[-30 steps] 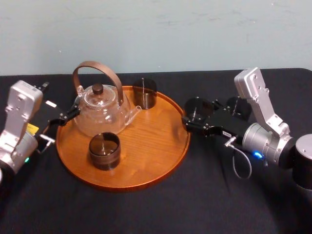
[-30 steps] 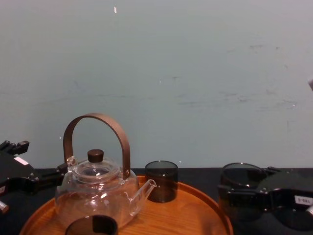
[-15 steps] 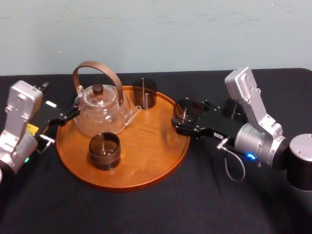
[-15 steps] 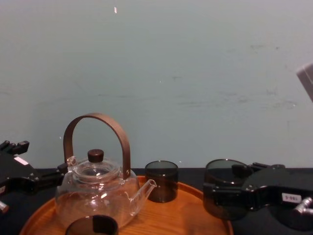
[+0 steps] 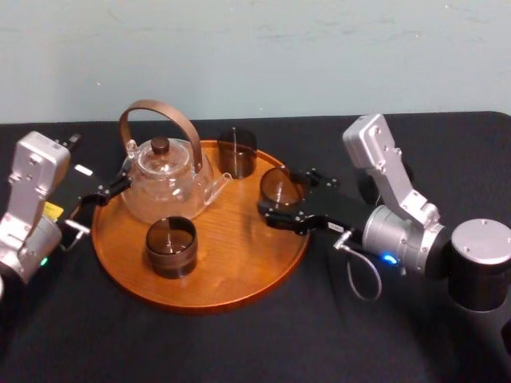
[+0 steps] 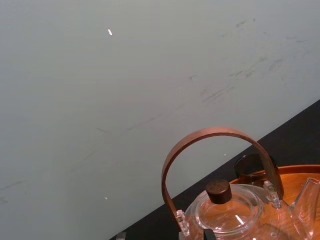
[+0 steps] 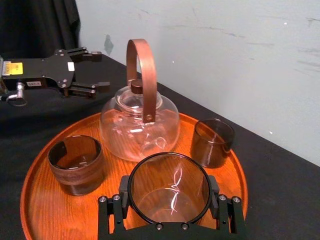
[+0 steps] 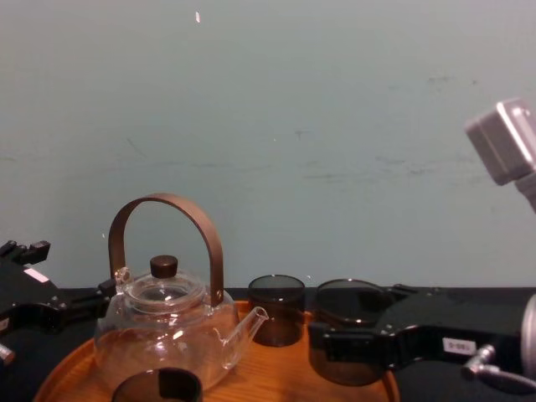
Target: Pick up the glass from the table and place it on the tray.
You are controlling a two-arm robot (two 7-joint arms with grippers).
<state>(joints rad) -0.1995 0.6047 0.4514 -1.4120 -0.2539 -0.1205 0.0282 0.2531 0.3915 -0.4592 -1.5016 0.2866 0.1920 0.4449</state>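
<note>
- Head view: your right gripper (image 5: 281, 194) is pinching the glass (image 5: 278, 183) from both sides. It holds the glass over the right part of the tray (image 5: 200, 302), just inside the rim. Your left gripper (image 5: 118, 182) is parked low over the table (image 5: 239, 343) on the far side of the teapot (image 5: 164, 187), so the right arm is the one placed for this job.
- Left wrist view: the teapot stands just before this wrist, and the rear dark glass (image 6: 252, 172) sits behind it on the tray.
- Right wrist view: the glass sits squarely between the fingers, mouth up and long axis upright. Bare wood lies below and just ahead of it, between the front dark cup (image 7: 76, 164), the teapot and the rear dark glass. Across the tray, the left gripper's fingers are spread and hold nothing.
- Chest view: the glass is upright, with its base low over the tray's right edge. You cannot tell whether it touches the wood yet. Judged from here, the drop point lies further left on the tray, so move the glass across before lowering it without tilting.
</note>
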